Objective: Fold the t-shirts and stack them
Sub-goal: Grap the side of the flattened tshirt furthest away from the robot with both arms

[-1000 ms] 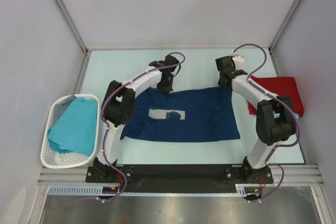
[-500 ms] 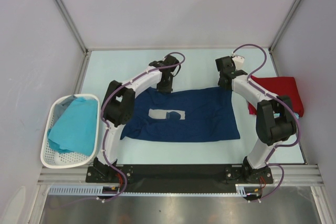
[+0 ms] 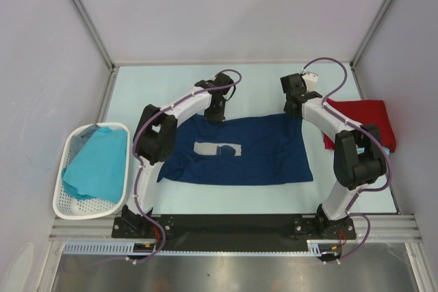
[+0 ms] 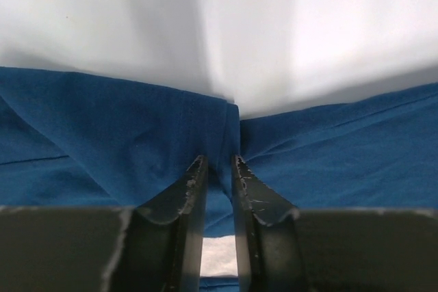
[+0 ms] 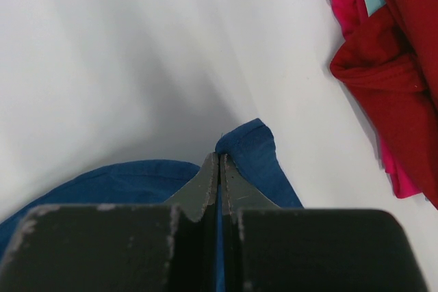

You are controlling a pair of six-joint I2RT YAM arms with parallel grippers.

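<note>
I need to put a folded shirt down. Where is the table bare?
Bare: the far strip of table behind the navy t-shirt, and the near strip between its hem and the base rail. Crowded: the right, where the right arm stands between it and the red t-shirt; the basket fills the left edge.

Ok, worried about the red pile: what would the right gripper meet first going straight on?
The right gripper pinches the navy t-shirt; past its corner, probably only bare table. The red t-shirt lies off to the right.
</note>
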